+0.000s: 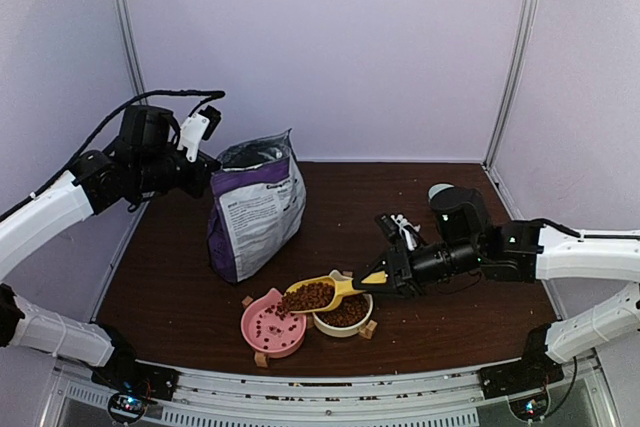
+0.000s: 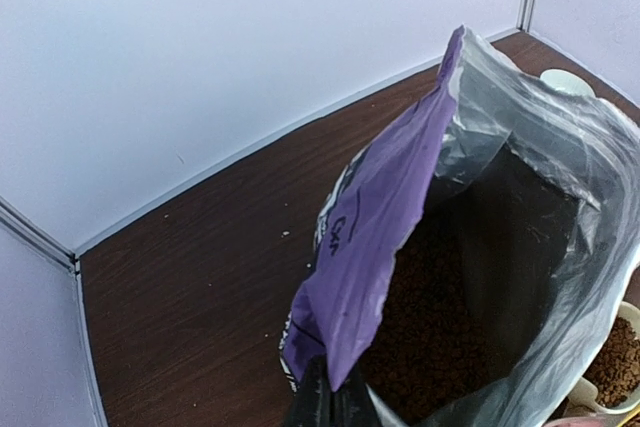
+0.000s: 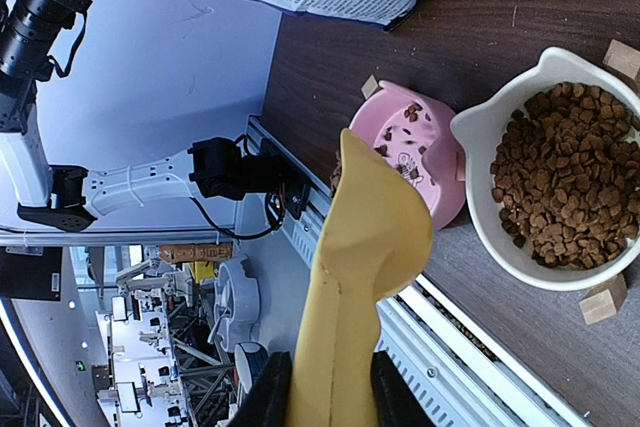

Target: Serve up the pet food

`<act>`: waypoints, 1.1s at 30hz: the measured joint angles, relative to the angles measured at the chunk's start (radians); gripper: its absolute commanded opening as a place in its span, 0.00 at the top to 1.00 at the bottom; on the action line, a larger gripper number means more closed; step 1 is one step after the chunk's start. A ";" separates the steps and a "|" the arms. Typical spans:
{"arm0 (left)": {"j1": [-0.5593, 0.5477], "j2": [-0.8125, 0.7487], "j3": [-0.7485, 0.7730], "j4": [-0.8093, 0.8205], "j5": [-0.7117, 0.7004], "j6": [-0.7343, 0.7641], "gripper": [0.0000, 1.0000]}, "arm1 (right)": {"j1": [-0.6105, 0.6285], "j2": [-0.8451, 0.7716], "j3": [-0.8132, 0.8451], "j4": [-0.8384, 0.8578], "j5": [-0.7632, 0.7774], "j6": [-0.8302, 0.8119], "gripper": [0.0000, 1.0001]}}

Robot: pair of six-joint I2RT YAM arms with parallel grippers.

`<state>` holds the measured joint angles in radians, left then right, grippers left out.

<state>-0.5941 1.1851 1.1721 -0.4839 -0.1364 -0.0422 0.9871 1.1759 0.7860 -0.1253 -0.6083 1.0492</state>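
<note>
Check the containers first. In the right wrist view, the cream bowl [image 3: 475, 162] at the right edge holds a full layer of pet food [image 3: 565, 177]. The pink bowl [image 3: 440, 187], touching it on the left, holds only a few pellets. In the top view, the yellow scoop [image 1: 322, 294] carries a heap of the same pellets and sits over the two bowls, just below frame centre. The purple bag [image 1: 257, 209] stands open, left of centre and near the bowls.

Note what each view adds. Only the left wrist view looks into the bag, where you see dark pellets deep inside the silver lining. Only the top view shows the scoop's load; the right wrist view shows the scoop's closed yellow underside, which hides the contents.

Confirm the jaws. The left gripper [image 2: 325, 402] is clamped on the bag's purple rim at the bottom of its frame. The right gripper [image 3: 330, 397] is clamped on the scoop's handle.
</note>
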 measured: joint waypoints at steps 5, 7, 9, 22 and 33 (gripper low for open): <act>0.001 -0.002 -0.007 0.013 0.026 0.000 1.00 | 0.009 0.020 0.035 -0.053 0.011 -0.018 0.82; 0.002 -0.002 -0.007 0.014 0.031 0.000 1.00 | 0.013 0.031 0.047 -0.066 0.013 -0.024 0.82; 0.003 -0.003 -0.007 0.014 0.035 0.000 1.00 | 0.018 0.043 0.056 -0.073 0.014 -0.028 0.82; 0.004 -0.013 -0.019 0.021 0.044 0.000 1.00 | 0.026 0.102 0.142 -0.150 0.016 -0.064 0.82; 0.004 -0.013 -0.019 0.021 0.051 0.000 1.00 | 0.036 0.146 0.212 -0.232 0.028 -0.108 0.82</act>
<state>-0.5900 1.1721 1.1526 -0.4633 -0.0849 -0.0422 1.0233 1.3216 0.9981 -0.3569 -0.5804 0.9409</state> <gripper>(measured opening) 0.020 0.235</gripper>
